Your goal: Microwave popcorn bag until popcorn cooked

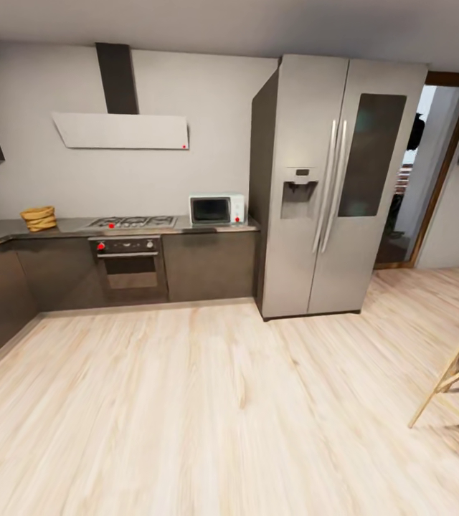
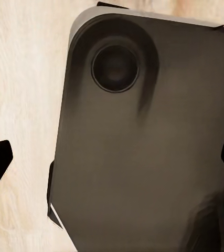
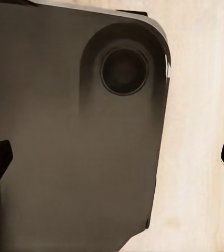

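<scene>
Across the room, the popcorn bag [image 1: 39, 218] sits at the far left of the countertop [image 1: 72, 226], well apart from the microwave [image 1: 217, 209] standing at the countertop's other end, just beside the tall fridge [image 1: 333, 186]. A stove [image 1: 132, 222] lies between them. Both sets of jaws are far from the bag, hanging spread wide over the robot's dark base [image 2: 143, 152] and the pale wooden floor [image 1: 208, 408], pinching nothing.
</scene>
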Available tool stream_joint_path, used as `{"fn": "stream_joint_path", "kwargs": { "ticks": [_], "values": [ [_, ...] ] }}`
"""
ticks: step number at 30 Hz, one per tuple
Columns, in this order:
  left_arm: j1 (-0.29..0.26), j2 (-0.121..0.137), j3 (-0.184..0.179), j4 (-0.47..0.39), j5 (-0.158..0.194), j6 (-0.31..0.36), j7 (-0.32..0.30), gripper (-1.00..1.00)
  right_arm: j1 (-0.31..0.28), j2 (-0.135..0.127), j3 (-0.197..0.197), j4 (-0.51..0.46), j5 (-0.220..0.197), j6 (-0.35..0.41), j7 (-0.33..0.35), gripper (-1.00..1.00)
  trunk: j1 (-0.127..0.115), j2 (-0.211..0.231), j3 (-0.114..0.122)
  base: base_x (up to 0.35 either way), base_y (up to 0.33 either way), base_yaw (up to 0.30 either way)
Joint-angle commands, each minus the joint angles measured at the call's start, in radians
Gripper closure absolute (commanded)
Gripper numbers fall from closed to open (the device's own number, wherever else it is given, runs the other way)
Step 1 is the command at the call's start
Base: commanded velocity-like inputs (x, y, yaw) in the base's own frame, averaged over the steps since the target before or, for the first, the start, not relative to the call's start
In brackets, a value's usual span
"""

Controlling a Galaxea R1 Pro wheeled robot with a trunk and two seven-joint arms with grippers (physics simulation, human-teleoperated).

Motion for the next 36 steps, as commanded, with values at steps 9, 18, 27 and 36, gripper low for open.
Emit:
{"fn": "stream_joint_path", "kwargs": {
  "ticks": [9, 18, 27, 36],
  "values": [
    [0.0, 0.0, 0.0, -0.001, 0.005, -0.003, 0.0, -1.0, 0.0, -0.004, -0.003, 0.0, 0.009, -0.003, 0.0, -1.0, 0.001, 0.0, -0.001, 0.322, 0.0, 0.106],
    [0.0, 0.0, 0.0, -0.001, 0.005, -0.005, 0.0, -1.0, 0.0, -0.003, -0.001, 0.0, 0.009, -0.003, 0.0, -1.0, 0.001, 0.0, -0.001, 0.322, 0.0, 0.264],
    [0.0, 0.0, 0.001, -0.001, 0.005, -0.005, 0.0, -1.0, 0.0, -0.003, 0.003, 0.0, 0.009, -0.003, 0.0, -1.0, 0.001, 0.0, -0.001, 0.322, 0.0, 0.145],
    [0.0, 0.0, 0.001, -0.001, 0.005, -0.005, 0.0, -1.0, 0.0, -0.002, 0.005, 0.0, 0.009, -0.003, 0.0, -1.0, 0.001, 0.0, -0.001, 0.322, 0.0, 0.002]
  ]
}}
